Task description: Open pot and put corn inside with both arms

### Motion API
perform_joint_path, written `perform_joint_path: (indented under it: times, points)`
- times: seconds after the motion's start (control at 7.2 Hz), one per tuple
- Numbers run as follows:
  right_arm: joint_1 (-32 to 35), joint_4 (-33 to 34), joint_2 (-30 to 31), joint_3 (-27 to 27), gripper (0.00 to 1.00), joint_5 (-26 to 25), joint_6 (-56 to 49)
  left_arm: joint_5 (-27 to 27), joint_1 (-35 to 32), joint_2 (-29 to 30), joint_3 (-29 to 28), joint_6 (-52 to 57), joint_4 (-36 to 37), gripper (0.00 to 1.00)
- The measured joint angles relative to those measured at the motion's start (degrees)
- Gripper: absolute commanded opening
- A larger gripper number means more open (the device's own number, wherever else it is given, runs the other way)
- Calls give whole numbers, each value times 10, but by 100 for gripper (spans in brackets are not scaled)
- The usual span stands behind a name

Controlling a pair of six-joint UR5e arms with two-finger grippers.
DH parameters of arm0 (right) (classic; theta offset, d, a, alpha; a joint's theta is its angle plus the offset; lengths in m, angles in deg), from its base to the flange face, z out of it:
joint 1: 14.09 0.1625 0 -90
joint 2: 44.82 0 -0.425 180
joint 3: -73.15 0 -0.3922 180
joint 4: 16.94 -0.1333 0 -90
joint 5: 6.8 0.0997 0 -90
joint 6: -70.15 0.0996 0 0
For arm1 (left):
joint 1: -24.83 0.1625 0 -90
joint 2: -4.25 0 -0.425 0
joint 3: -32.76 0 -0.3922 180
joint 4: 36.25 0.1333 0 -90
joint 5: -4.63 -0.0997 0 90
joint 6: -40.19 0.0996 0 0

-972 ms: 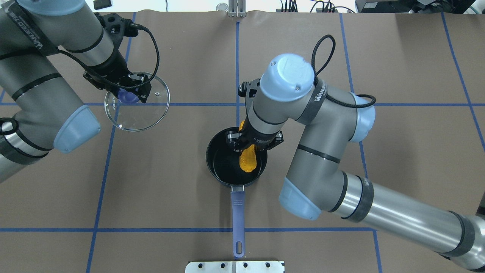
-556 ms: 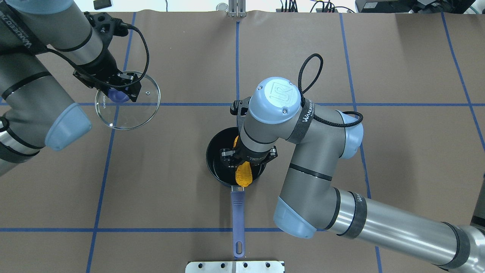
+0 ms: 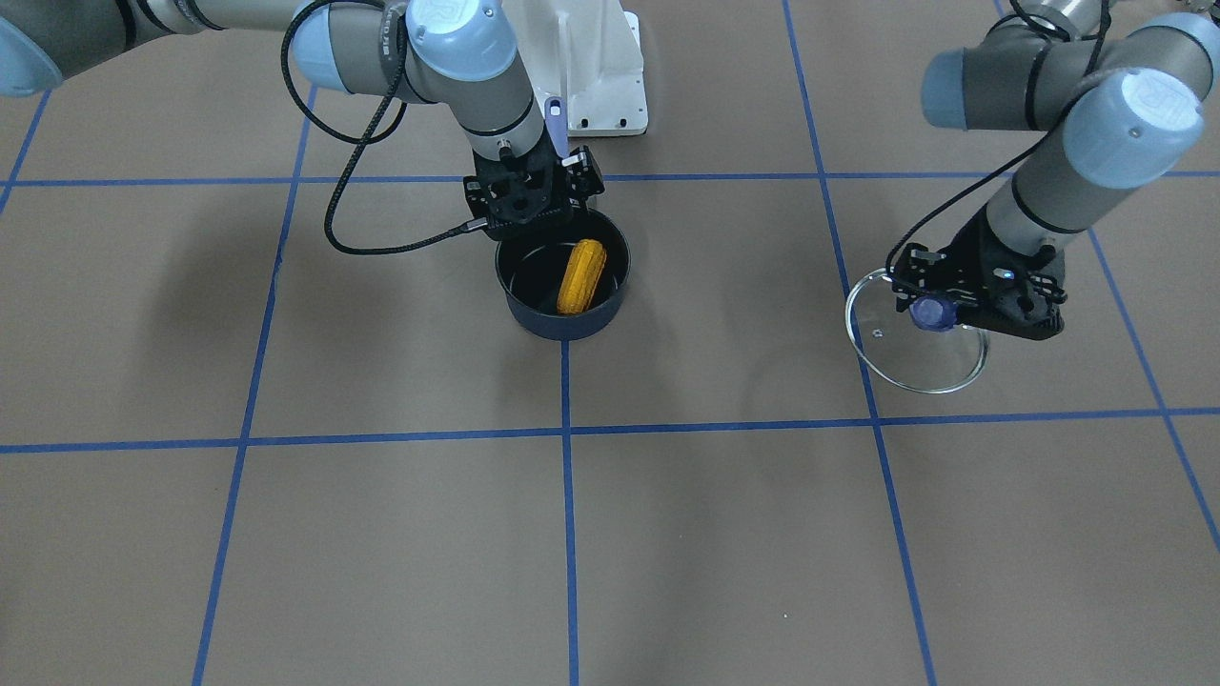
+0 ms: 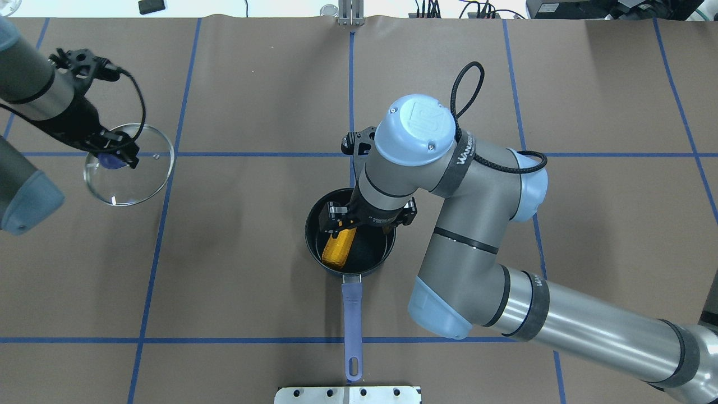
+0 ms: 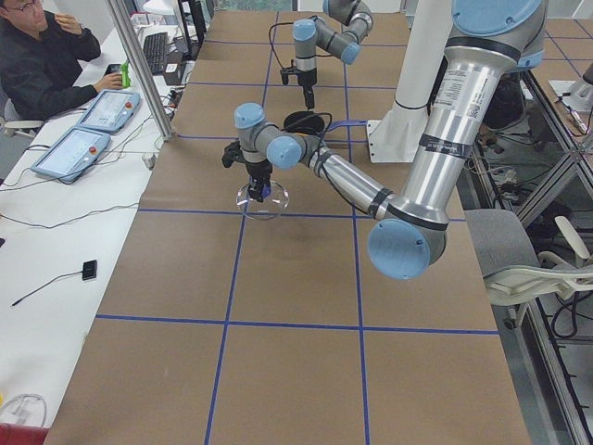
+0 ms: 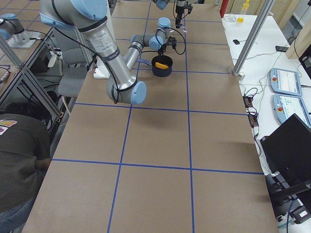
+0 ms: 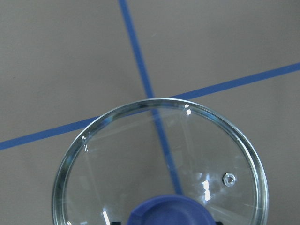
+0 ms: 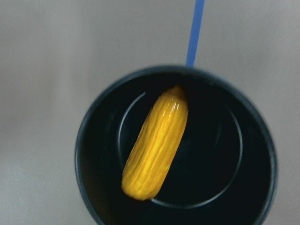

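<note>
Overhead exterior, bumpy yellow corn cob (image 4: 338, 250) lying loose inside dark navy saucepan (image 4: 308, 238), right hand (image 4: 352, 223) released, hovering above it, left hand (image 4: 116, 155) grasping purple knob (image 4: 111, 162) of glass lid (image 4: 147, 178).

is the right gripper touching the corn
Apart. The right wrist view shows the whole corn lying free in the pot, no fingers on it; the front view shows the right gripper above the rim.

brown taped table (image 4: 252, 252) carries the pot (image 3: 553, 322).
</note>
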Motion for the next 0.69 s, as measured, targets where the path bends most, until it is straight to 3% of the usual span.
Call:
perform_joint_path:
  times: [0.69]
  points:
    - [40, 0, 3, 16, 100, 32, -14, 35, -1, -25, -76, 32, -45, 63]
